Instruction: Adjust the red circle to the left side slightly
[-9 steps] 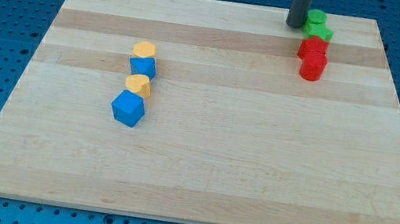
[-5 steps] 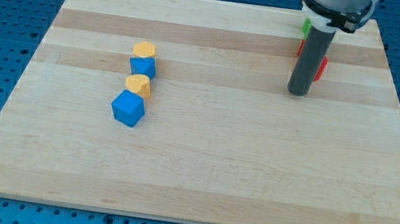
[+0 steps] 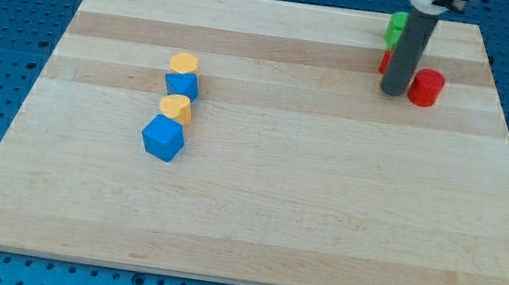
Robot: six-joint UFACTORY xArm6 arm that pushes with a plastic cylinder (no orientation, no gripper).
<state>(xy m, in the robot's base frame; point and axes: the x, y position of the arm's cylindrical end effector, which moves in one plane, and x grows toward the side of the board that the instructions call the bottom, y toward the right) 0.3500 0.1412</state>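
We see the red circle [image 3: 426, 87] open toward the view's right and bottom — our tip [image 3: 394, 92] blocks its left side.

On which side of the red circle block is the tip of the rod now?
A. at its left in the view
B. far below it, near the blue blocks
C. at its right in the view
A: my tip stands close beside the red circle, on its view-left side.
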